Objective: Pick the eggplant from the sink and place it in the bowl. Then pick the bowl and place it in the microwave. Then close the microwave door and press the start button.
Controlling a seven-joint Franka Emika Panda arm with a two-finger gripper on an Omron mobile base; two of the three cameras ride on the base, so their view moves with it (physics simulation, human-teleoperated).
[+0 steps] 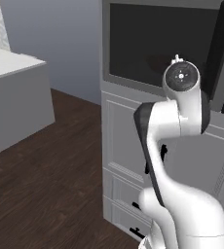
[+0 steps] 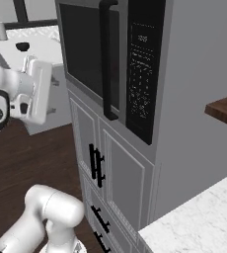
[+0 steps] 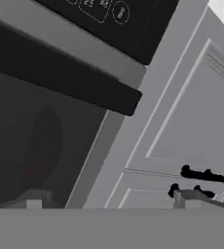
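The microwave (image 2: 110, 64) sits built into a tall grey cabinet (image 2: 120, 183), and the microwave door (image 1: 158, 46) with its dark glass lies flush against the frame, so the closing step looks done; a dim reddish-brown shape behind the glass is probably the bowl (image 3: 43, 146). The claw (image 3: 114, 203) hangs close before the door with its tips spread wide and holding nothing, likely because the black side panel (image 2: 142, 69) and its start button come next.

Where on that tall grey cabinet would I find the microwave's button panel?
Find the tall grey cabinet and its microwave door with dark glass. Beside the door's long black handle runs the black control panel, the only surface with small pale printed buttons.
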